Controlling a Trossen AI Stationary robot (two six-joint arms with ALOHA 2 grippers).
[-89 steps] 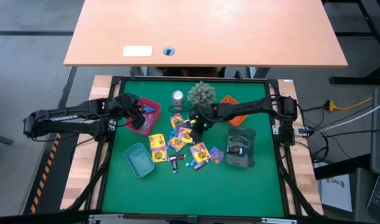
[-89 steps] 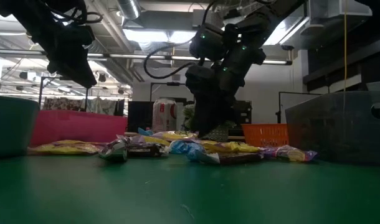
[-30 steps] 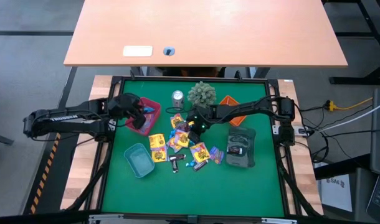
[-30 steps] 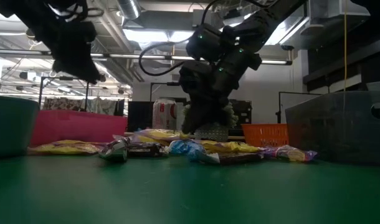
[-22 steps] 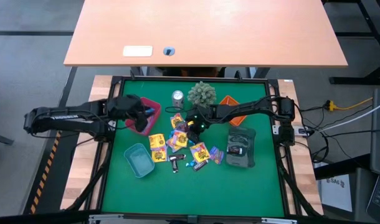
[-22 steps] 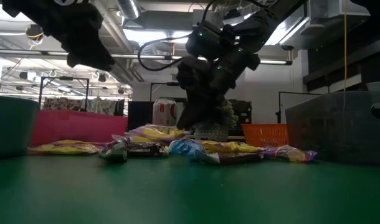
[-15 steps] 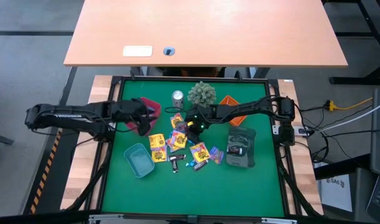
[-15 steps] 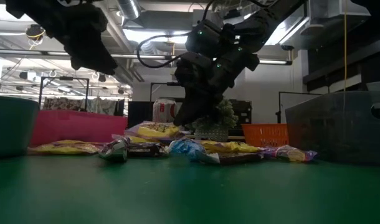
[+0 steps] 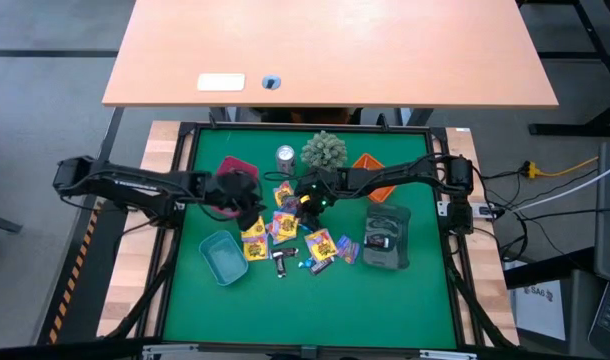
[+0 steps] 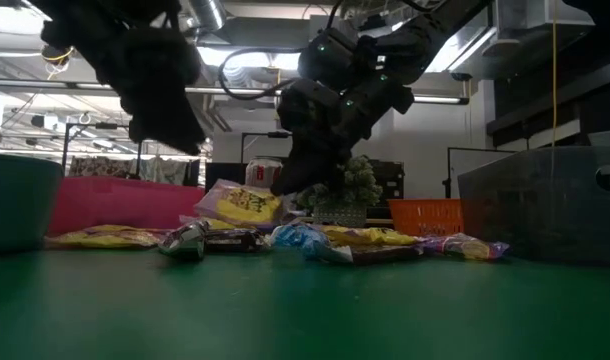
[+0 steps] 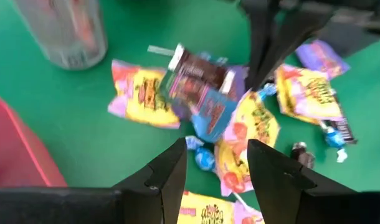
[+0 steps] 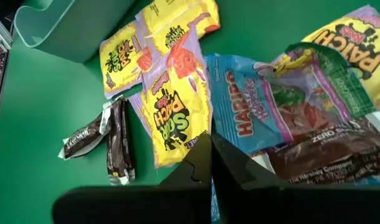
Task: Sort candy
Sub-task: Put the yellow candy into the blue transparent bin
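A cluster of candy (image 9: 290,232) is spread at the centre of the high view. A can (image 9: 285,156) and a plant ball (image 9: 324,150) are set above it, one tray (image 9: 223,256) at its lower left, another tray (image 9: 387,237) to its right.

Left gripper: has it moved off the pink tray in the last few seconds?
Yes. In the high view the left gripper has swung from over the pink tray toward the candy pile, jaws open.
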